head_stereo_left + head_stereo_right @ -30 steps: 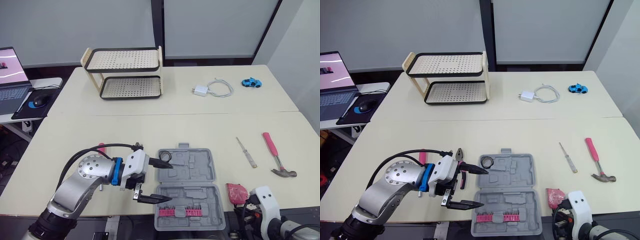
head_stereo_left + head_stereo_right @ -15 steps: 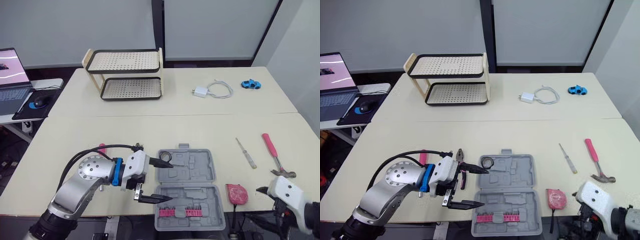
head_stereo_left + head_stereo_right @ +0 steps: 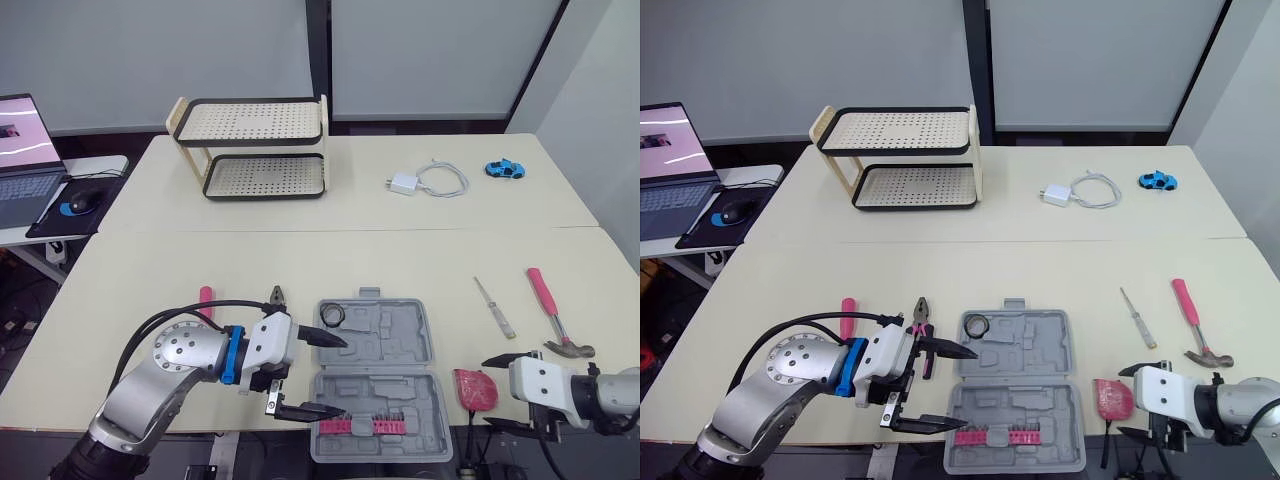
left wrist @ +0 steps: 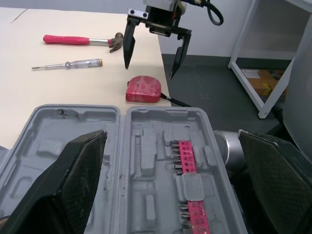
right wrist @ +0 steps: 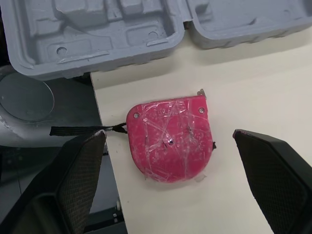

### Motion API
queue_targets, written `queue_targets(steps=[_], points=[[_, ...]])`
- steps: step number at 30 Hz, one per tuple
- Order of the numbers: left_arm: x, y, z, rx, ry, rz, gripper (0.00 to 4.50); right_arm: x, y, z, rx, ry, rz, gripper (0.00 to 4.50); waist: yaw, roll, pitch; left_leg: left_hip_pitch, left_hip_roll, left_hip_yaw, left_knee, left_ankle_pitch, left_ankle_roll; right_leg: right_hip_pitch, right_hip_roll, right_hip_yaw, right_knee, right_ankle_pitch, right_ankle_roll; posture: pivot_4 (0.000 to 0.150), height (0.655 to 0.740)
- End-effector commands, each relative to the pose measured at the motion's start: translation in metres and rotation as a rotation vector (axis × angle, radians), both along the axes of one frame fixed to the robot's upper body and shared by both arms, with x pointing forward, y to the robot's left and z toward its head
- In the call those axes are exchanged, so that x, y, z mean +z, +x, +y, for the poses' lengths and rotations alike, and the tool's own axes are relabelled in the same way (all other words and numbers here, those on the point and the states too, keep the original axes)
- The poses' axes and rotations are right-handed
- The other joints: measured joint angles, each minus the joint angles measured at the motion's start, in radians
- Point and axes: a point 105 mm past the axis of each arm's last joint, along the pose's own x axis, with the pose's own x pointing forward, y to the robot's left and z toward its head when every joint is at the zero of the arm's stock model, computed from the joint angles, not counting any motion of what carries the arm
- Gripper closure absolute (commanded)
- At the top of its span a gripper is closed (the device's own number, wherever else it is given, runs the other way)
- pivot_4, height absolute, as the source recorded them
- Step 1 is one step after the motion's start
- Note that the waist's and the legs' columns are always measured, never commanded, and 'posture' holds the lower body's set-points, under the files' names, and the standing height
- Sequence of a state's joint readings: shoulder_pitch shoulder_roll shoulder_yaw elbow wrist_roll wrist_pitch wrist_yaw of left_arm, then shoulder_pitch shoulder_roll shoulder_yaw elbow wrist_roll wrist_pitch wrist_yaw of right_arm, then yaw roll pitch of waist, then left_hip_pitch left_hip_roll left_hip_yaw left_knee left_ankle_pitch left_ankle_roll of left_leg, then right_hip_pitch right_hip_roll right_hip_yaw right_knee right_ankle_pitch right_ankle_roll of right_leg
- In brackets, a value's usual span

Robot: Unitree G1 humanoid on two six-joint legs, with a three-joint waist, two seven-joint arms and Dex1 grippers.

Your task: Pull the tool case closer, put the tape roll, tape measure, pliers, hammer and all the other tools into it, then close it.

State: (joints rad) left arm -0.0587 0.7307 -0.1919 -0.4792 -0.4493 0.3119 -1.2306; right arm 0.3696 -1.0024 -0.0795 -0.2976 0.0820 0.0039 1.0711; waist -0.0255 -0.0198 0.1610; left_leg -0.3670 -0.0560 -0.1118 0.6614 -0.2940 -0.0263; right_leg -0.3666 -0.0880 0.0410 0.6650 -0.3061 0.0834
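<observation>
- Carrying every tool, the cream tabletop (image 3: 300, 260) has the grey tool case (image 3: 400, 340) lying open near its front edge.
- Left end effector (image 3: 342, 376) hovers at the case's left side, fingers spread, empty.
- Right end effector (image 4: 149, 70) hovers spread and empty, just beside the tape measure (image 5: 170, 139), which lies right of the case.
- Hammer (image 3: 548, 305) and screwdriver (image 3: 494, 306) lie further right.
- Pliers (image 3: 923, 320) lie left of the case.
- Tape roll (image 3: 325, 317) sits in the case's far left corner.

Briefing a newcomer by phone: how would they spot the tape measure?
Find the open grey tool case at the table's near edge. Right of it lies the tape measure. Unlike the slim screwdriver and hammer beyond, it is a squat red block.
</observation>
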Motion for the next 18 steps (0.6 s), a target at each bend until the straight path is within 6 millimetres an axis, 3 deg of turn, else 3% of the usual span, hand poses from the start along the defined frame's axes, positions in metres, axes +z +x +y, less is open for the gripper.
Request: queue_targets(steps=[1,8,18], points=[[0.008,-0.004,-0.001,-0.026,-0.010,-0.041,0.00,-0.004,0.002,0.001,0.055,-0.001,-0.031,0.01,0.000,0.000,0.000,0.000,0.000,0.000,0.000,0.000,0.000,0.000,0.000,0.000,0.000,0.000,0.000,0.150,0.7400],[0.006,-0.007,0.000,-0.036,-0.006,-0.039,0.00,-0.016,0.004,-0.011,0.062,-0.024,-0.037,0.01,0.000,0.000,0.000,0.000,0.000,0.000,0.000,0.000,0.000,0.000,0.000,0.000,0.000,0.000,0.000,0.150,0.7400],[0.009,-0.004,-0.001,-0.053,0.008,-0.046,0.00,-0.020,0.014,-0.011,0.051,-0.006,-0.027,0.01,0.000,0.000,0.000,0.000,0.000,0.000,0.000,0.000,0.000,0.000,0.000,0.000,0.000,0.000,0.000,0.150,0.7400]])
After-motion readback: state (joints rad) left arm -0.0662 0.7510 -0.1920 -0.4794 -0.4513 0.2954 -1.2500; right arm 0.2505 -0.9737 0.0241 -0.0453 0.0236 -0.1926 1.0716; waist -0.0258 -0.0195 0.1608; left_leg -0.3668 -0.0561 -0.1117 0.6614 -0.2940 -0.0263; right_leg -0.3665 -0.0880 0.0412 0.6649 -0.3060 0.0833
